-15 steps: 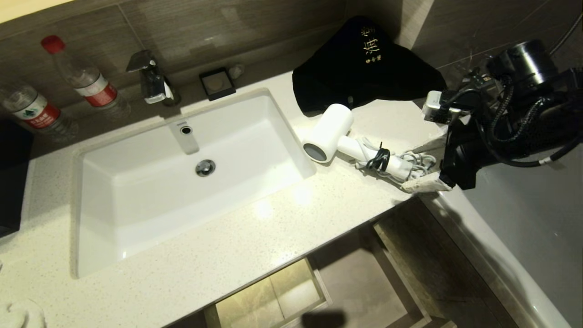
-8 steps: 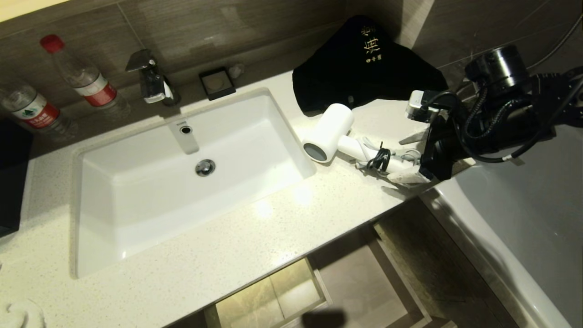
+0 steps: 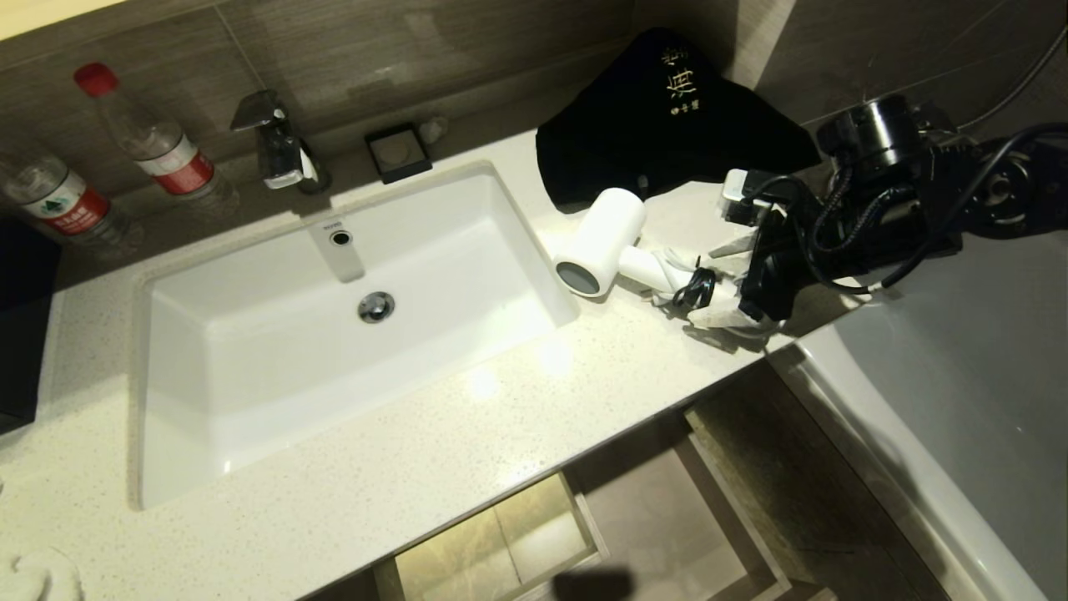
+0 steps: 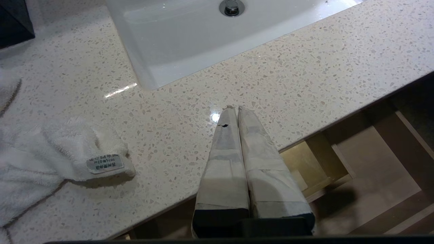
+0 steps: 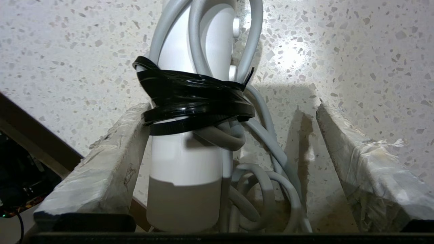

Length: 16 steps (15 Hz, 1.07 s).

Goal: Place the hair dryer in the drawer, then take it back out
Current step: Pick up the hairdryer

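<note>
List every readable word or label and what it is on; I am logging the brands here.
"海", gold, on the black cloth bag; its smaller gold characters are too blurred.
Red labels on the two water bottles: print too small.
Grey tag on the white towel: characters and numbers too blurred.

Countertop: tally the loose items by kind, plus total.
Water bottles: 2
Hair dryer: 1
Black cloth bag: 1
White towel: 1
Soap dish: 1
Total: 6
</note>
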Available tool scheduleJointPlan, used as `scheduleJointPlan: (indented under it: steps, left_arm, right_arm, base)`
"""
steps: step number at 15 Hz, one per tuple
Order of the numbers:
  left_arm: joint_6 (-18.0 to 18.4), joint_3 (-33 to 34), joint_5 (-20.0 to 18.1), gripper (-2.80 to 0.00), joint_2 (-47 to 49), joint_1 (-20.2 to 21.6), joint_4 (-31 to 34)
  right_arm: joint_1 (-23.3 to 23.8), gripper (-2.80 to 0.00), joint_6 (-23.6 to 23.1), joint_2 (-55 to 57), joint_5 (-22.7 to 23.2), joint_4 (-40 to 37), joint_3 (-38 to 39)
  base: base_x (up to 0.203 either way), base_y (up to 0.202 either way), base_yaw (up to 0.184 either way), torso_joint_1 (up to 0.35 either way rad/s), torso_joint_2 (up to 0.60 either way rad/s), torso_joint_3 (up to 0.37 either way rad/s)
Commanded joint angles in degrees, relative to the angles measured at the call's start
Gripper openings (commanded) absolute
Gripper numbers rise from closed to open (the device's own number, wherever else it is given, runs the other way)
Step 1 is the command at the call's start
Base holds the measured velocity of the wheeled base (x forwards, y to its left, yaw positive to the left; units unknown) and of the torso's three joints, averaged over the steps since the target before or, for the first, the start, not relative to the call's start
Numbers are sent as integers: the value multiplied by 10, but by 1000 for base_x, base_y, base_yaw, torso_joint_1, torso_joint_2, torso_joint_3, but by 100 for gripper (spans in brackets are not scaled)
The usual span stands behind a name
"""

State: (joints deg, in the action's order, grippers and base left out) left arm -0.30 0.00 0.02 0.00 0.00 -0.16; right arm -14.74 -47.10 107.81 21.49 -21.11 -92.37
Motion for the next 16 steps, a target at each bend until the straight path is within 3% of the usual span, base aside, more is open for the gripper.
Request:
scheduleJointPlan:
  steps: [1, 7, 8, 13, 16]
  left_arm:
    - [0, 0, 0, -280, 1, 0, 0]
    - [0, 0, 0, -280, 0, 0, 0]
    - [0, 0, 0, -280, 0, 0, 0]
    - [0, 0, 0, -280, 1, 0, 0]
    - [0, 0, 0, -280, 1, 0, 0]
  right_arm:
    - [1, 0, -3, 11, 2, 1, -1]
    - [13, 0, -1, 14, 17, 1, 2]
    - [14, -280, -2, 12, 20, 0, 7]
    - [15, -280, 7, -17, 13, -9, 17]
    - [21, -280, 48, -51, 12, -9, 27]
  base:
    - [0, 0, 0, 0, 0, 0]
    - [0, 0, 0, 0, 0, 0]
    - [0, 0, 0, 0, 0, 0]
    - [0, 0, 0, 0, 0, 0]
    - [0, 0, 0, 0, 0, 0]
